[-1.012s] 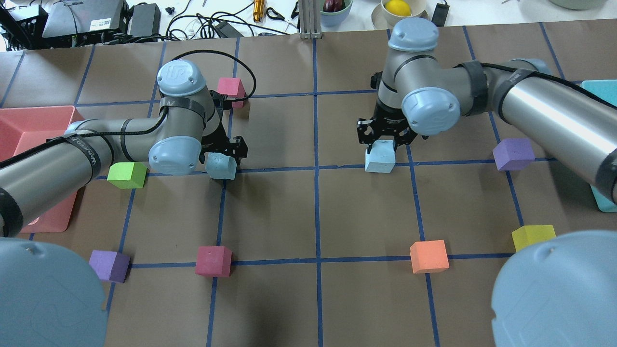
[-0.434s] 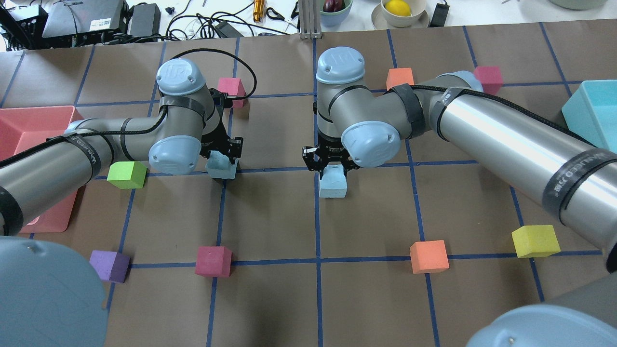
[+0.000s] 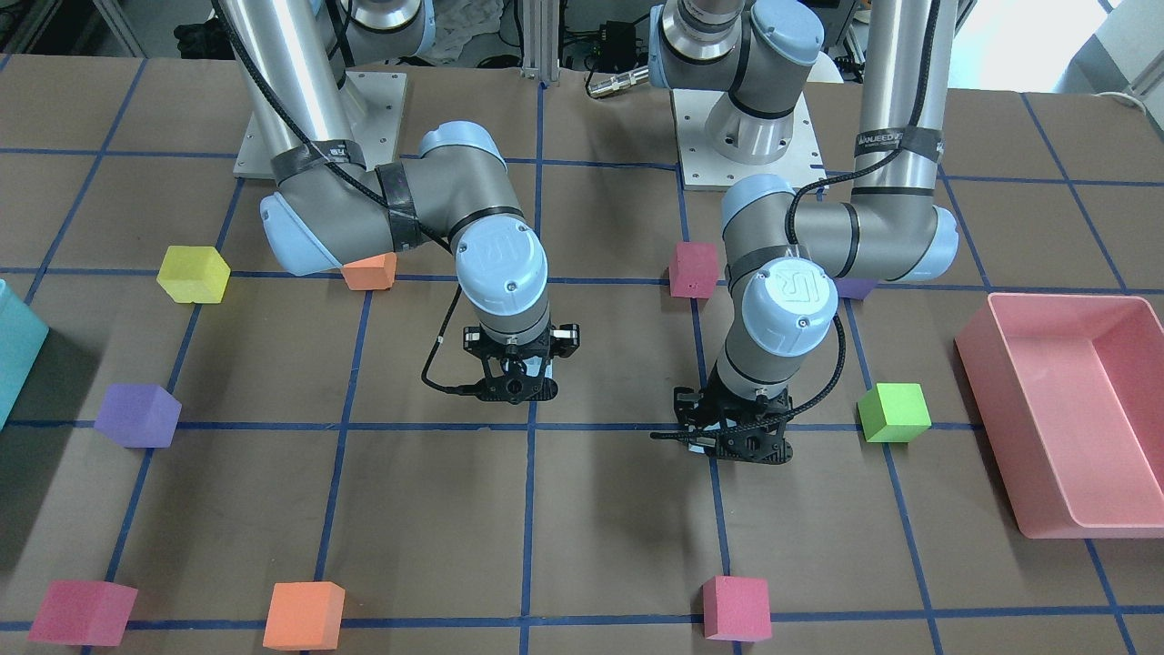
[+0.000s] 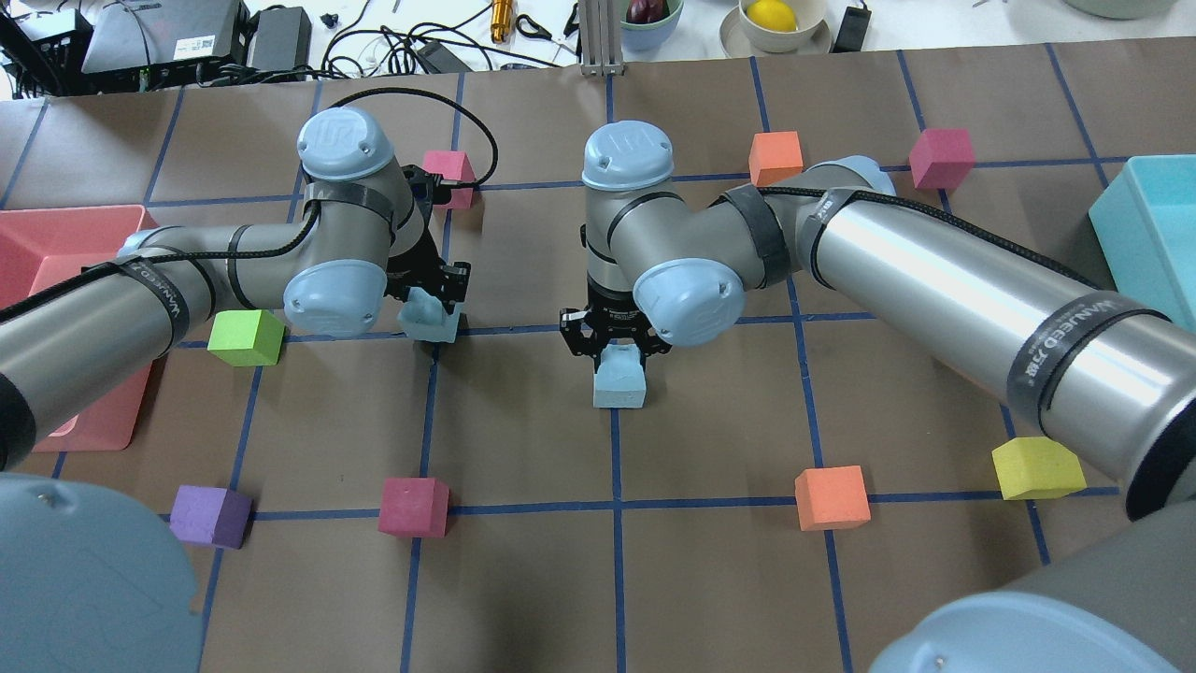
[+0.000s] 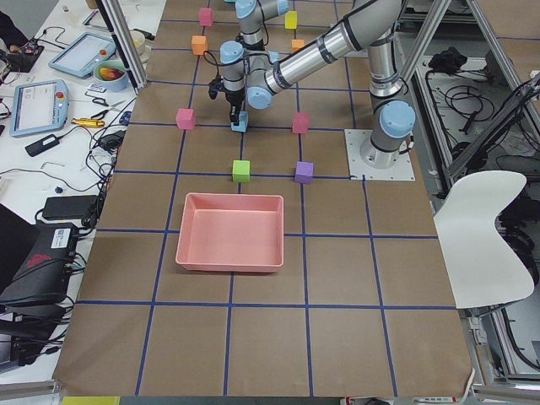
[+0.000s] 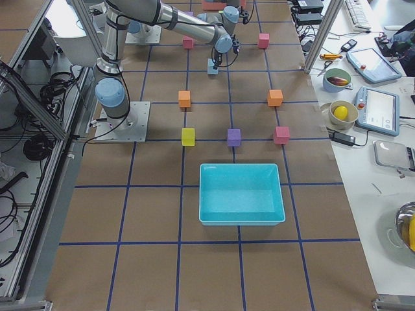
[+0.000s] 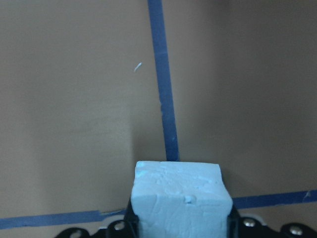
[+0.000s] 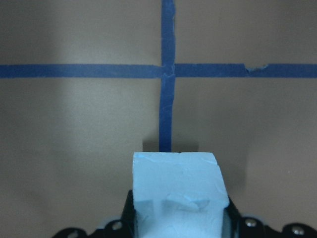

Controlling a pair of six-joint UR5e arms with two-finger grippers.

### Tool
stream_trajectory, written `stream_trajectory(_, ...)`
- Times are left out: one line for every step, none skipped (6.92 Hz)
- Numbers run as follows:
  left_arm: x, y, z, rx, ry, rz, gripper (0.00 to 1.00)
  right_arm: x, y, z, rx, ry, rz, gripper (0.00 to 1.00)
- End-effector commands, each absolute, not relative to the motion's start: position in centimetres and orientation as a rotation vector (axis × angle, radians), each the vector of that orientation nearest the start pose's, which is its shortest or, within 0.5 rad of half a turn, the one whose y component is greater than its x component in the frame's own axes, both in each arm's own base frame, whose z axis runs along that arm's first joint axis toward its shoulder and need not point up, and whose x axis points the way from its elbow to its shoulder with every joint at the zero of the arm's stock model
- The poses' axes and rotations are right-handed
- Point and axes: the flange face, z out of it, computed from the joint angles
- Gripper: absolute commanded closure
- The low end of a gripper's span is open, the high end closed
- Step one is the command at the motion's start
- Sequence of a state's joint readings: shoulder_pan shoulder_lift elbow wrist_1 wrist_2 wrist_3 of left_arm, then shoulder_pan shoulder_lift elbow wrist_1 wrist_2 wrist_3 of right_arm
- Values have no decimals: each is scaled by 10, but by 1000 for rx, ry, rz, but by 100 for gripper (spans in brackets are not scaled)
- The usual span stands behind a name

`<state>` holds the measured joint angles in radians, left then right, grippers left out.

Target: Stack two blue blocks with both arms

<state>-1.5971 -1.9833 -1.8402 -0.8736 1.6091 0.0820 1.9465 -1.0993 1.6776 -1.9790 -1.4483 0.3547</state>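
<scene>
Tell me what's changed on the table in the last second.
The right pincer, shut on the right blue block, carried it sideways toward the left pincer, from right of the table's centre line onto that line. The left pincer stayed about where it was, shut on the left blue block. The green cube and the near orange cube lie as before.

Silver-grey left arm [image 4: 84, 322] & right arm [image 4: 934, 271], lt-blue caps [image 4: 344, 142], blk cables [image 4: 245, 253].

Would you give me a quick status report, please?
Left hand shut on one blue block. Right hand shut on second blue block. Unstacked. Nothing between them.
</scene>
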Motion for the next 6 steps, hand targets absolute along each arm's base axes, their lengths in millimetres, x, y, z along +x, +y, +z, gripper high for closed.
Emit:
stream_trajectory(-147, -572, 215, 173, 3099, -41, 100, 361, -504, 210, -42, 3072, 324, 77)
stream_trajectory(-152, -573, 225, 168, 3123, -64, 100, 361, -504, 209, -50, 3077, 319, 16)
stream_trajectory(-152, -572, 233, 165, 3125, -55, 100, 359, -505, 209, -72, 3081, 316, 0)
stream_trajectory(-152, -570, 238, 163, 3126, -53, 100, 358, -505, 210, -92, 3084, 313, 0)
stream_trajectory(-152, -568, 243, 156, 3125, -36, 100, 356, -506, 218, -85, 3080, 300, 0)
stream_trajectory(-158, -568, 249, 108, 3131, -27, 100, 341, -517, 232, -45, 3074, 257, 0)
